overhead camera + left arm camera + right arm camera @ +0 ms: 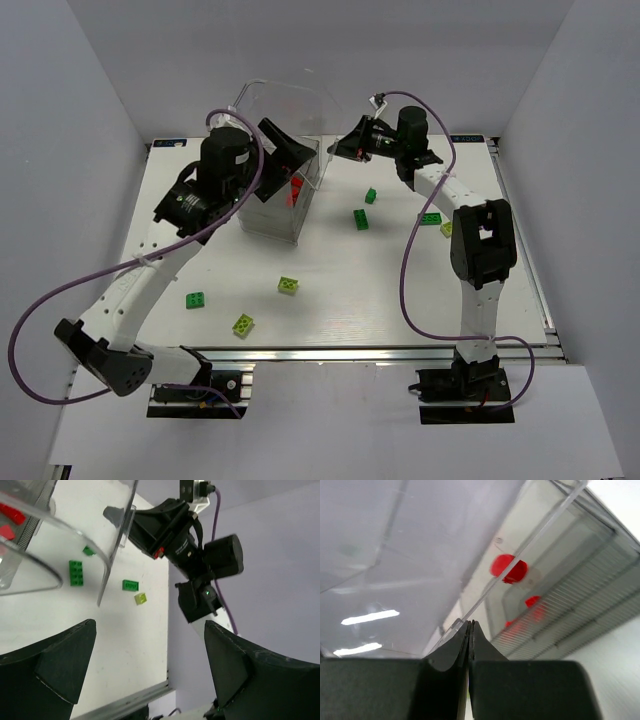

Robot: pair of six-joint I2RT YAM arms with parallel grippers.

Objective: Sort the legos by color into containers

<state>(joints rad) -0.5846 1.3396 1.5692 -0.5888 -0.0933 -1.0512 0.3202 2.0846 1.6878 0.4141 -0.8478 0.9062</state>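
The clear plastic box (270,205) stands at the back left, its rounded lid (280,100) raised. Red bricks (293,190) lie inside; they also show in the right wrist view (509,569) and the left wrist view (12,515). My left gripper (285,150) is open and empty above the box, its fingers (60,665) spread wide. My right gripper (337,150) is shut, its tip (470,623) against the clear lid's edge, with nothing visible between the fingers. Dark green bricks (360,219) (430,219) (195,300) and yellow-green bricks (288,285) (243,324) lie on the table.
Another dark green brick (370,196) and a yellow-green one (446,228) lie near the right arm. White walls close the table on three sides. A metal rail (380,350) runs along the near edge. The two grippers are close together by the box.
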